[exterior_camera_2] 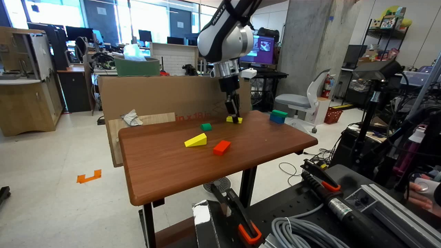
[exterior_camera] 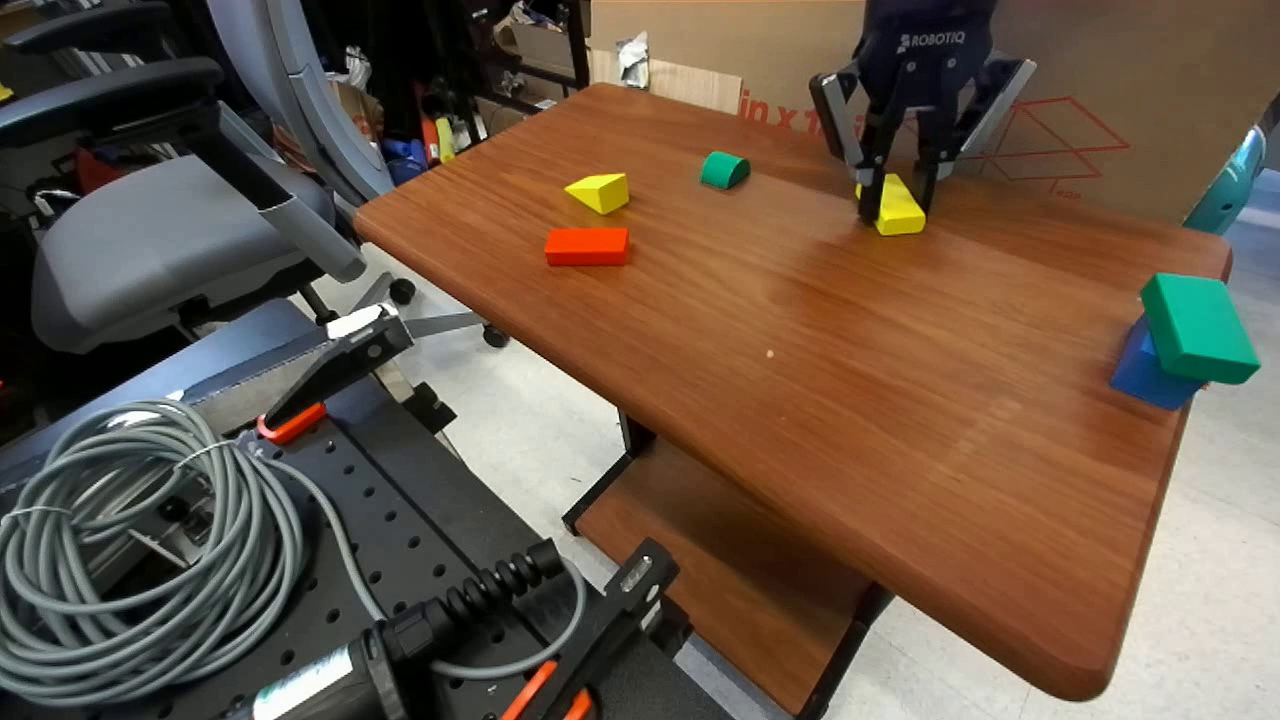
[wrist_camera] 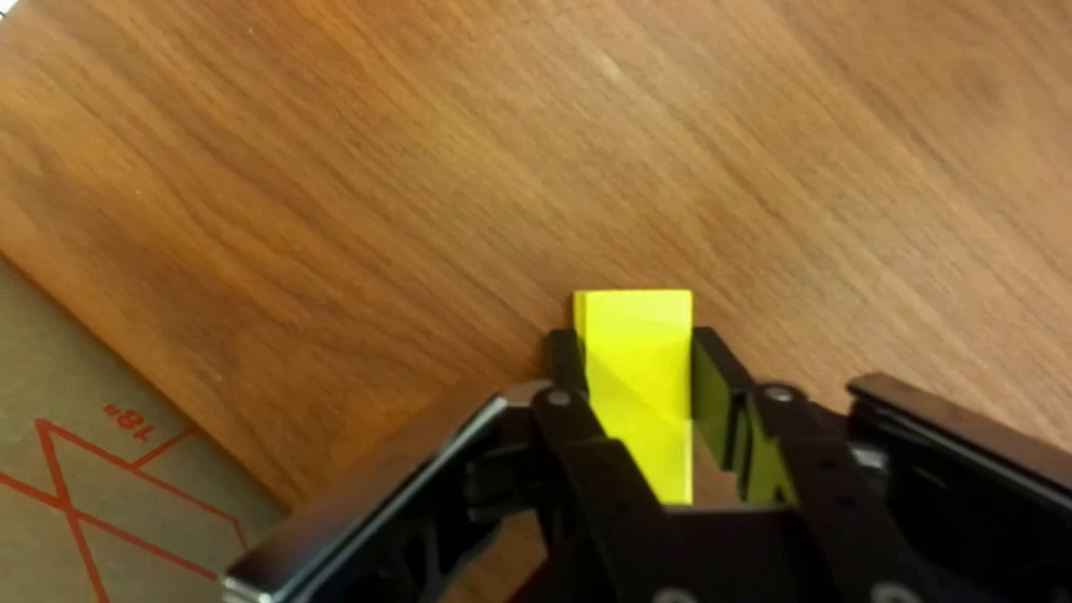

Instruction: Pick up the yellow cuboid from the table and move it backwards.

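Note:
The yellow cuboid (exterior_camera: 903,215) lies on the reddish-brown table (exterior_camera: 800,380) near the back edge, by the cardboard. It also shows in another exterior view (exterior_camera_2: 229,119) and in the wrist view (wrist_camera: 638,322). My gripper (exterior_camera: 898,205) points down with one finger on each long side of the cuboid. In the wrist view the gripper (wrist_camera: 640,368) has both fingertips against the cuboid's sides, and its far end sticks out past them. The fingers and palm hide part of its sides and near end. The cuboid appears to rest on the table top.
A yellow wedge (exterior_camera: 600,192), an orange-red block (exterior_camera: 587,247) and a green half-cylinder (exterior_camera: 724,170) lie on the table. A green block (exterior_camera: 1200,325) sits on a blue block (exterior_camera: 1148,368) at one edge. A cardboard sheet (exterior_camera: 1130,90) stands behind the back edge.

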`<state>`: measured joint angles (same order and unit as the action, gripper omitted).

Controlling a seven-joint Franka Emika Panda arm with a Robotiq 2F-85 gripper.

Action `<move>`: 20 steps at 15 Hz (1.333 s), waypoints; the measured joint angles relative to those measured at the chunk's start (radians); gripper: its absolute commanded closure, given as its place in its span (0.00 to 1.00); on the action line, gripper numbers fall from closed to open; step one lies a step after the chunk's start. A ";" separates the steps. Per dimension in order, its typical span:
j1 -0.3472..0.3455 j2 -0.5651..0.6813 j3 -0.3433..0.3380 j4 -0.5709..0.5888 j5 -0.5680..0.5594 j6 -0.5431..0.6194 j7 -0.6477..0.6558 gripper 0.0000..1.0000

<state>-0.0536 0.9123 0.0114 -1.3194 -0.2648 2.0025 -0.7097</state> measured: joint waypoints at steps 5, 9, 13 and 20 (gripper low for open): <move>0.004 -0.079 -0.005 -0.066 -0.010 0.002 0.071 0.91; 0.011 -0.219 -0.005 -0.188 -0.023 0.007 0.163 0.91; 0.009 -0.326 -0.013 -0.335 -0.033 0.007 0.241 0.91; -0.017 -0.392 -0.038 -0.525 -0.043 0.003 0.250 0.91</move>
<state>-0.0709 0.5203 -0.0269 -1.8441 -0.3076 2.0054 -0.4593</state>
